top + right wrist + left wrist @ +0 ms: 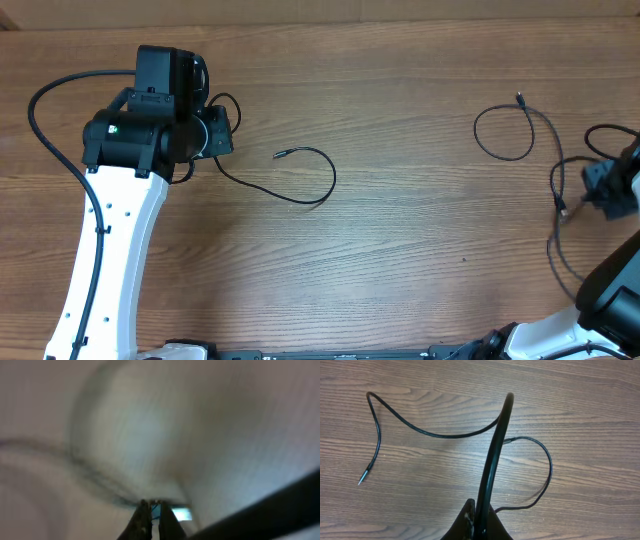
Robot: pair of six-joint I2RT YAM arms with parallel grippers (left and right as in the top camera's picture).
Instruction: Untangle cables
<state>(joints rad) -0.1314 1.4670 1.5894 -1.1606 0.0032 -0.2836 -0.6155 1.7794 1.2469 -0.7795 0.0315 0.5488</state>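
One thin black cable (322, 188) lies left of centre, its plug end (279, 155) free. My left gripper (214, 136) is shut on this cable. In the left wrist view the cable (496, 440) rises from the shut jaws (481, 519), arcs over and trails left to its plug (361, 480). A second cable (505, 157) forms a loop at the right, with a plug (519, 97) at the top, and runs down to my right gripper (598, 188). The right wrist view is blurred. Its jaws (152, 510) are nearly closed, seemingly on that thin cable.
The two cables lie apart, with bare wooden table (410, 230) between them. The thick black wire (45, 130) of the left arm loops at the far left. The right arm sits at the table's right edge.
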